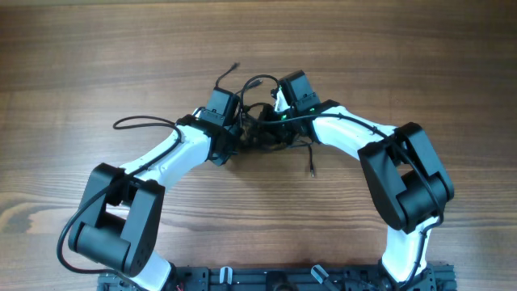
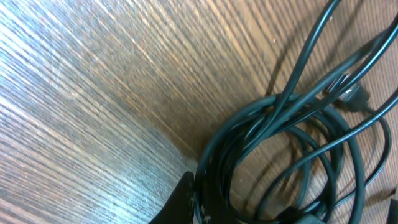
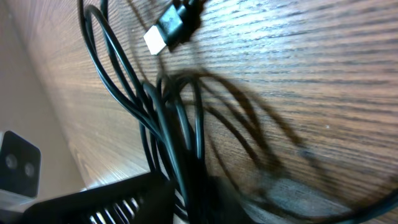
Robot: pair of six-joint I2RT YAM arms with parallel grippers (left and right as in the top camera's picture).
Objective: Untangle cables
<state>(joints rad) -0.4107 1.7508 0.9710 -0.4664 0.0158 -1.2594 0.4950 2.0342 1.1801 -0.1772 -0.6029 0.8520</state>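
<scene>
**Item: tangled cable bundle, mid-table, between both arms**

Contents. Thin black flexible cables (image 1: 260, 131), several strands, bunched in a knot at the middle of the brown wood-grain table (image 1: 81, 65), between the two wrists. Loose runs leave the knot. The long loop out to the left is the left arm's own cable. One tail reaches toward the far edge. One short tail points back toward the robot base, on the right side.

Left gripper (image 2: 242, 214). Black fingers, with only the tips in view at the bottom of the left wrist view. They are closed. A coil of strands lies on the wood beyond them. The thickest run of the coil touches the left-hand finger (image 2: 181, 200). A small dark grey plug (image 2: 352, 94) lies across the far side of the coil.

Right gripper (image 3: 186, 202). Pressed together on a gathered run of strands, which sits against the ribbed black pad (image 3: 121, 208). The opposite finger is only a dark blur. The strands rise from the grip clear of the wood and cast soft shadows on it. A black plug with a silver tip (image 3: 163, 31) hangs near the top of the right wrist view.
</scene>
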